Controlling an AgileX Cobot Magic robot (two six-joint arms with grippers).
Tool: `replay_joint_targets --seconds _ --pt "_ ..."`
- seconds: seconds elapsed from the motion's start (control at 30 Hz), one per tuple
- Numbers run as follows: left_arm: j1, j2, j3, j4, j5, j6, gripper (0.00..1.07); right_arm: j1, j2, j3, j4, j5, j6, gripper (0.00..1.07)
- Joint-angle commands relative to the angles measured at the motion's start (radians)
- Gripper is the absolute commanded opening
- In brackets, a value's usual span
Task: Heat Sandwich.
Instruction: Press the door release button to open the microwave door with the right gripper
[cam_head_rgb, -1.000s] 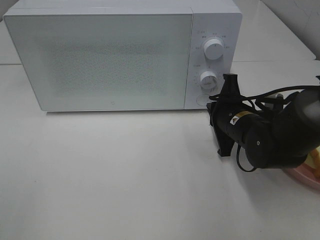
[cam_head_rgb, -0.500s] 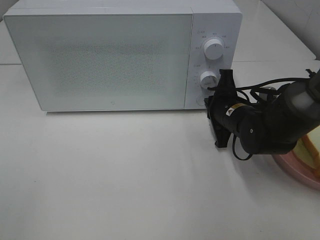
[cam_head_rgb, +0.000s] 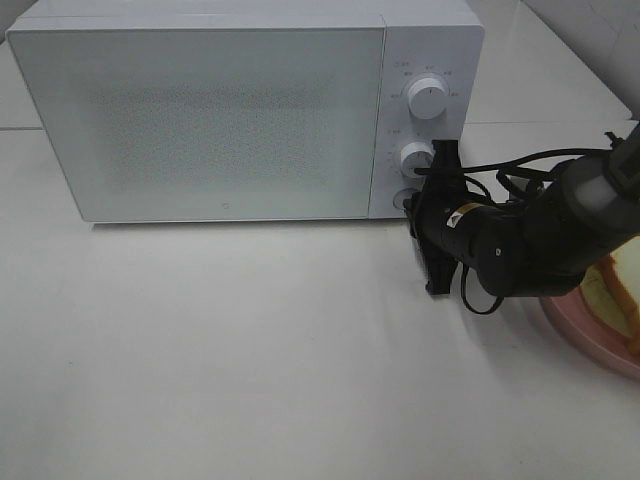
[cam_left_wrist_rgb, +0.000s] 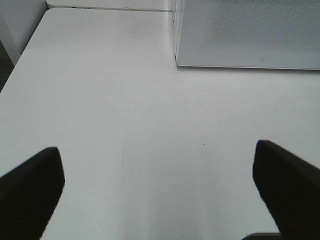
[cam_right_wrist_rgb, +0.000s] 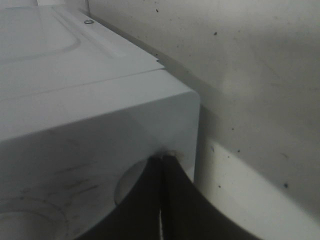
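Note:
The sandwich (cam_head_rgb: 621, 288) lies on a pink plate (cam_head_rgb: 588, 345) at the right edge of the exterior high view, mostly cut off by the frame and partly behind my right arm. The white microwave (cam_head_rgb: 230, 120) stands at the back with its door shut. My right gripper (cam_head_rgb: 411, 203) is shut and empty, its tips (cam_right_wrist_rgb: 161, 165) pressed against the round button (cam_right_wrist_rgb: 129, 186) at the bottom of the control panel. My left gripper (cam_left_wrist_rgb: 160, 187) is open and empty above bare table; it does not show in the exterior high view.
Two white dials (cam_head_rgb: 428, 98) (cam_head_rgb: 416, 156) sit above the button on the panel. The microwave's front left corner (cam_left_wrist_rgb: 176, 60) shows in the left wrist view. The white table (cam_head_rgb: 220, 350) stretches in front of the microwave.
My right gripper has moved up and left from in front of the microwave onto the panel's bottom button. The arm now uncovers more of the plate and sandwich.

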Motion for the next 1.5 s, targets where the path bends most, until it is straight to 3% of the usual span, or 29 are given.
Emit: replay_joint_targets --seconds 0.03,0.4,0.9,1.5 --pt "0.002 -0.02 0.001 -0.001 -0.008 0.0 0.98 -0.005 -0.021 -0.013 -0.014 -0.016 0.004 0.0" --pt "0.002 -0.02 0.001 -0.001 -0.008 0.0 0.98 0.033 -0.032 -0.013 0.033 0.004 0.014 0.0" --pt "0.002 -0.02 0.001 -0.001 -0.008 0.0 0.98 0.033 -0.032 -0.016 0.101 -0.126 -0.046 0.0" --pt "0.002 -0.02 0.001 -0.001 -0.008 0.0 0.98 0.032 0.058 -0.17 0.124 -0.31 -0.1 0.0"
